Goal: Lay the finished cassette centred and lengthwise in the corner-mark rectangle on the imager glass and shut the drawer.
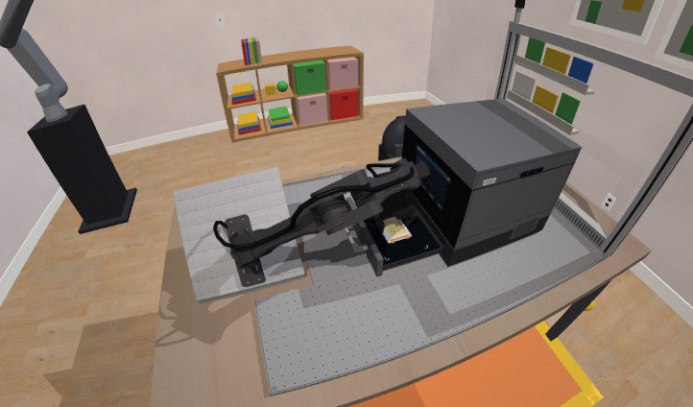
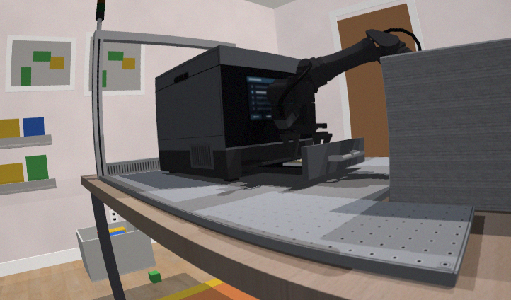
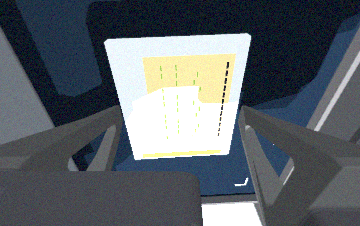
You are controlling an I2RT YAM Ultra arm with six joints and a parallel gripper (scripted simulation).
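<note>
The finished cassette [image 3: 177, 97], a pale plate with a yellow gel panel and dashed lanes, is held just over the dark glass of the imager's open drawer [image 1: 406, 239]. It also shows in the top view [image 1: 395, 229], in the drawer's rear part near the imager's mouth. My gripper [image 3: 180, 112] holds it by its two sides. The fingers press against either side of the cassette. One white corner mark [image 3: 242, 182] shows near the cassette's corner. The dark grey imager [image 1: 486, 162] stands behind the drawer. The drawer's front panel with its handle [image 2: 333, 156] sticks out toward the arm's base.
The arm's base [image 1: 245, 249] stands on a raised grey block [image 1: 235, 228] left of the imager. A perforated grey plate [image 1: 347, 325] covers the table in front. A metal frame [image 1: 644, 178] rises at the right edge.
</note>
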